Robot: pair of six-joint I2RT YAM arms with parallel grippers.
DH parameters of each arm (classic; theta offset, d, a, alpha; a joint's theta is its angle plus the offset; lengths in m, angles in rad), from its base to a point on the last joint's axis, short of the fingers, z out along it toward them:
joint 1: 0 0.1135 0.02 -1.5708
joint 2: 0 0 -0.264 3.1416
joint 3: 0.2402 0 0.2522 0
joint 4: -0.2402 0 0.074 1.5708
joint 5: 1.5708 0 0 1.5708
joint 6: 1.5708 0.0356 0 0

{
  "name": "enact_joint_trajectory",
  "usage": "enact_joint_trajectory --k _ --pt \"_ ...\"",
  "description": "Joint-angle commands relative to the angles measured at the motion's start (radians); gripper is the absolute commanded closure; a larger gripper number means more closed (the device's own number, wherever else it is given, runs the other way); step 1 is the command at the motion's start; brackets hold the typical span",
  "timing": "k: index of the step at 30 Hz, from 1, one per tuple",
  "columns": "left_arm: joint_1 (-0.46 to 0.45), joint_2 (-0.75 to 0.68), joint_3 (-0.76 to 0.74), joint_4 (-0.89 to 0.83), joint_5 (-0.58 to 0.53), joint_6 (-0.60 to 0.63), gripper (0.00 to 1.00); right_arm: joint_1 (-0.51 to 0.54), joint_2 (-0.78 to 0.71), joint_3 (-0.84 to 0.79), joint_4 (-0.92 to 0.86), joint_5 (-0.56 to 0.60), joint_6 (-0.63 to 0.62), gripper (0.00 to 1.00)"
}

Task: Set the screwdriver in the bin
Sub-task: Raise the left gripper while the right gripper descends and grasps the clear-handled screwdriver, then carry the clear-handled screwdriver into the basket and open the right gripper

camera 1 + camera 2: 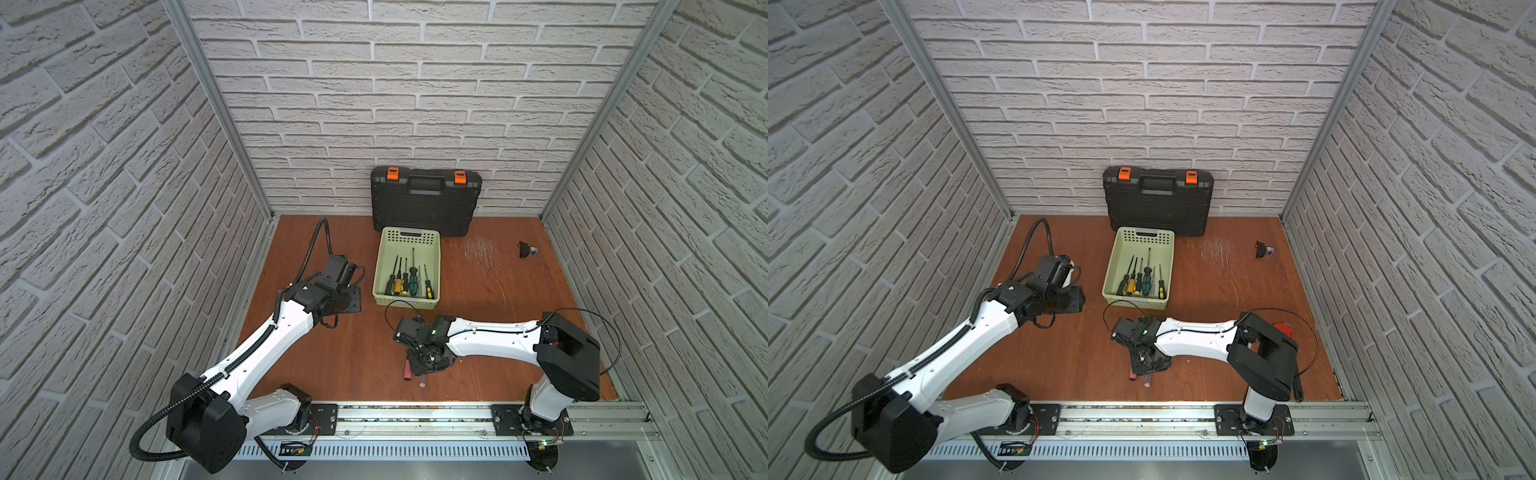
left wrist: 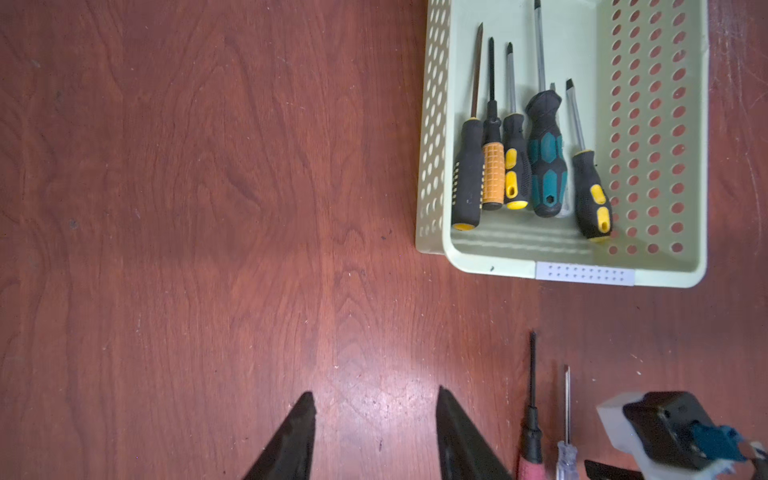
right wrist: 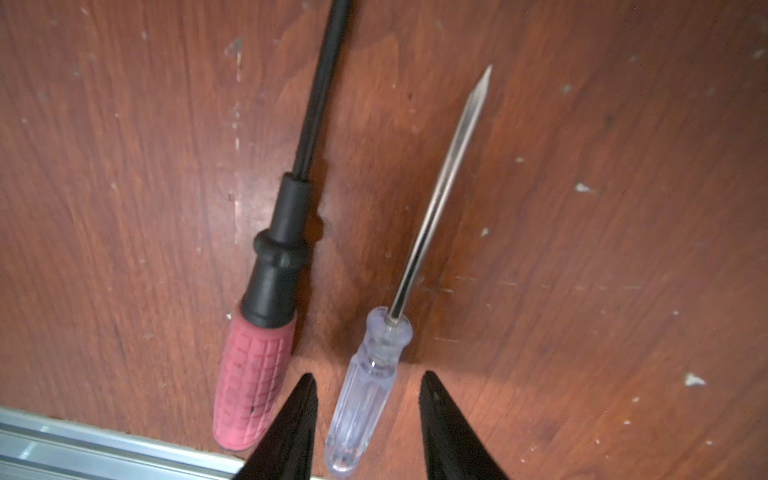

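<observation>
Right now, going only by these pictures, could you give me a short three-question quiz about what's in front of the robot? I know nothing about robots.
1. True or false: the left gripper is open and holds nothing.
2. Which screwdriver does the open right gripper straddle? A. pink-handled screwdriver B. clear-handled screwdriver C. orange-handled screwdriver
3. How many screwdrivers lie on the table outside the bin?

Key: 1 true; 2 B; 3 two.
</observation>
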Motion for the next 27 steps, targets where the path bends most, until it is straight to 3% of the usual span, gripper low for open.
enact_joint_trajectory --k 1,8,16,27 --pt "0.015 -0.016 -0.010 0.016 -0.022 0.003 0.52 0.017 0.014 0.010 -0.004 -0.005 0.024 0.60" --pt "0.023 -0.021 -0.012 0.005 -0.025 0.001 0.52 0.024 0.015 -0.023 0.009 -0.002 0.038 0.71" --pt "0.028 -0.020 0.001 -0.007 -0.031 0.001 0.52 0.024 -0.015 -0.049 -0.023 0.038 0.035 0.94" --pt "0.033 -0.013 0.037 -0.030 -0.079 0.004 0.52 -0.002 -0.225 0.086 -0.243 0.125 -0.035 0.94"
